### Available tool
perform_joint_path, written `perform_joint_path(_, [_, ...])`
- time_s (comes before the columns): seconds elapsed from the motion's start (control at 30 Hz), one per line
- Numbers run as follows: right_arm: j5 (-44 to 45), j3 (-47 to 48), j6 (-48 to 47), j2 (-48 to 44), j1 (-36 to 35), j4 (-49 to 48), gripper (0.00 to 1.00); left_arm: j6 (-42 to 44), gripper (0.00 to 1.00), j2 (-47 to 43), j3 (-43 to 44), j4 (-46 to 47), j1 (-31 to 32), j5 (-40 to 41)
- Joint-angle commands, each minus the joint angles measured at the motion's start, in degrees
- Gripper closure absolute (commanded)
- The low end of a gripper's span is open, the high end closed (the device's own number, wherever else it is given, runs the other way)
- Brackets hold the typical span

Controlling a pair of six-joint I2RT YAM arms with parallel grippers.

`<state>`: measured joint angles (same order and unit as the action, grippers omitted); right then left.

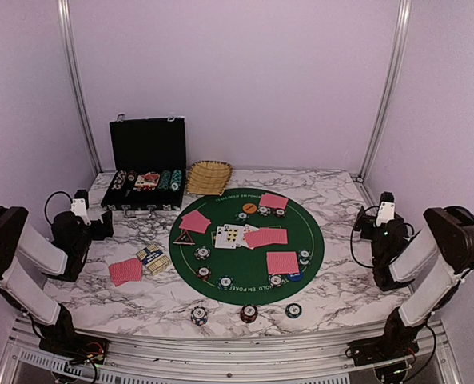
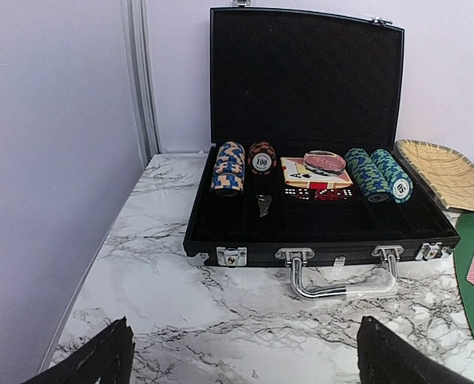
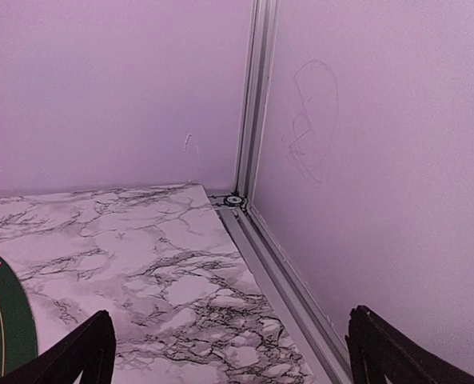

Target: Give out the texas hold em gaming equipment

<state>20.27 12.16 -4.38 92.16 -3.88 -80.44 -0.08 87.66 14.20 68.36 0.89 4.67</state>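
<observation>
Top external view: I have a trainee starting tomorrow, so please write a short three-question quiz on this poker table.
1. True or false: the lid of the black case is shut.
2. What sits on the table just to the right of the case? A) the woven basket B) a face-up card C) a gripper
3. How many chip piles lie on the bare marble between the green mat and the table's near edge?

Key: 1 false; 2 A; 3 three.
</observation>
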Motion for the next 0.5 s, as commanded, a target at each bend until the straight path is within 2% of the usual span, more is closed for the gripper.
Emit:
perform_joint_path(0.0, [-0.66,0.36,1.28,-0.19,0.38,-0.65,0.01,-0.55,0.01,-0.04,0.75,2.16,0.03,0.87])
perform_joint_path(0.47, [0.19,0.67,0.96,-0.12,-0.07,-0.26,0.01,-0.54,0.01,-0.05,0.75,2.14,0.05,0.92])
